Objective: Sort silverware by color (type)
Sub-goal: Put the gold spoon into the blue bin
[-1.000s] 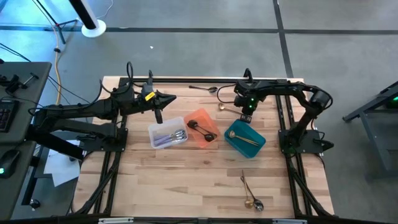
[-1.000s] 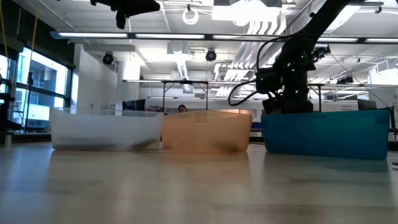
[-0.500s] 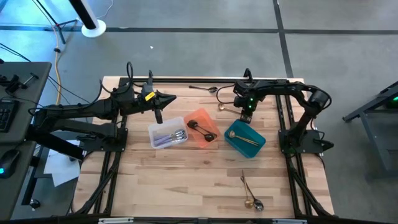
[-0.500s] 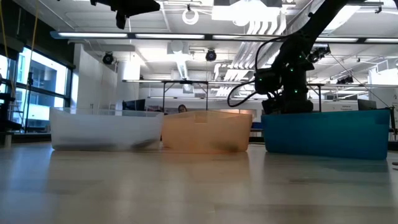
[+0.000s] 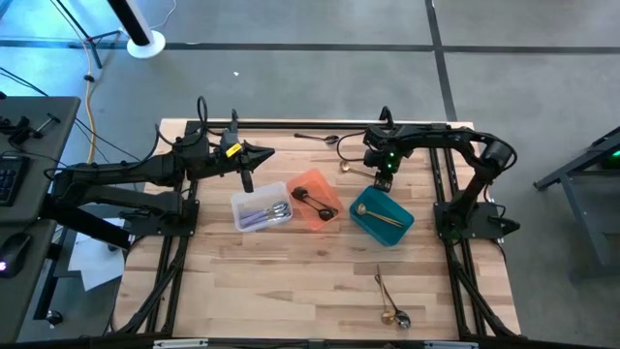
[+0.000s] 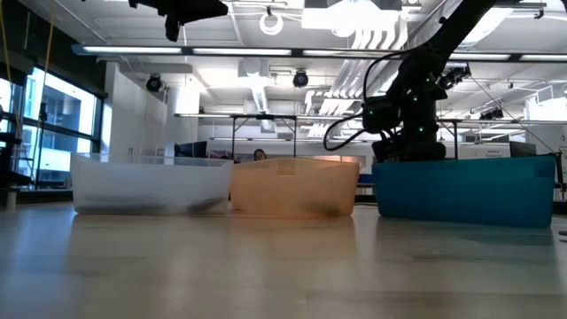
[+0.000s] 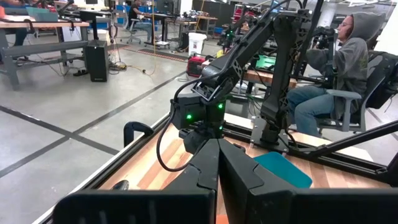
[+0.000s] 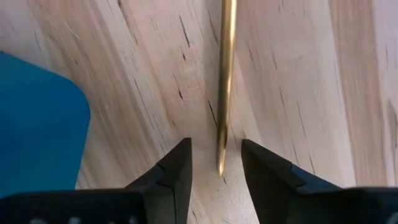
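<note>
The right hand is down low on the tabletop, just behind the teal bin, fingers spread with the tip of a gold utensil lying between them, not yet pinched. The risk is plain: the handle is thin and flat against the wood, so a closing pad could nudge it aside or skate over it. The left hand hangs pressed together above the clear bin, beside the orange bin.

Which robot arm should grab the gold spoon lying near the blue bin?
The right one. Its claw is open right over the gold spoon's handle tip, beside the teal bin. The left claw is shut, up above the clear bin.
</note>
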`<state>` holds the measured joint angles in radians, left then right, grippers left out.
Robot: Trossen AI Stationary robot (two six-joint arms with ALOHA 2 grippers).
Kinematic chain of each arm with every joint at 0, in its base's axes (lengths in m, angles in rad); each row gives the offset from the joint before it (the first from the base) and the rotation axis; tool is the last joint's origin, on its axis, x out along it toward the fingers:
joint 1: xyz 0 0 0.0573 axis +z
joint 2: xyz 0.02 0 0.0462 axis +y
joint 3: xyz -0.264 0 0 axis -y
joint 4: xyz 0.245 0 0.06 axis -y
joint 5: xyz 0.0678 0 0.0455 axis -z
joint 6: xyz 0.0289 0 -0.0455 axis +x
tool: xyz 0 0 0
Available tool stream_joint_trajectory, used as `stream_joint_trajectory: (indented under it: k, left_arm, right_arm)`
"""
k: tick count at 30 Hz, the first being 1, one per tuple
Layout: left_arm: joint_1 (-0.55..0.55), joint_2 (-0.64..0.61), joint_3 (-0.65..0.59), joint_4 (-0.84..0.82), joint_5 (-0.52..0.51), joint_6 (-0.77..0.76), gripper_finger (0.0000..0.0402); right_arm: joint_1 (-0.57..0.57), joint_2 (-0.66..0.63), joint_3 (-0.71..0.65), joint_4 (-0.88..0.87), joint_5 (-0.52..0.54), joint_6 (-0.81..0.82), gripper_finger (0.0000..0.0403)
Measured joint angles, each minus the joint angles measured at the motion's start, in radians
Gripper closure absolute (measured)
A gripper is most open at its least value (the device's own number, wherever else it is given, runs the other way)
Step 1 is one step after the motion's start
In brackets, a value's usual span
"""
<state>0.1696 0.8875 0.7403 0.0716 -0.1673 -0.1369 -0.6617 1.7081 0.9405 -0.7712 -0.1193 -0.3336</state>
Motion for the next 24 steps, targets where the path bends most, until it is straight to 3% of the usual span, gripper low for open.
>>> stream_joint_trajectory:
  k: [13,24]
  left_arm:
    - [0.0,0.0,0.0,0.0,0.0,-0.001,0.0401]
    - [0.0,0.0,0.0,0.0,0.0,0.0,0.0401]
  right_arm:
    - [0.0,-0.017,0.001,-0.005,0.082,-0.008,0.0279]
    - [0.0,-0.207,0.001,-0.063,0.044,0.044,0.0279]
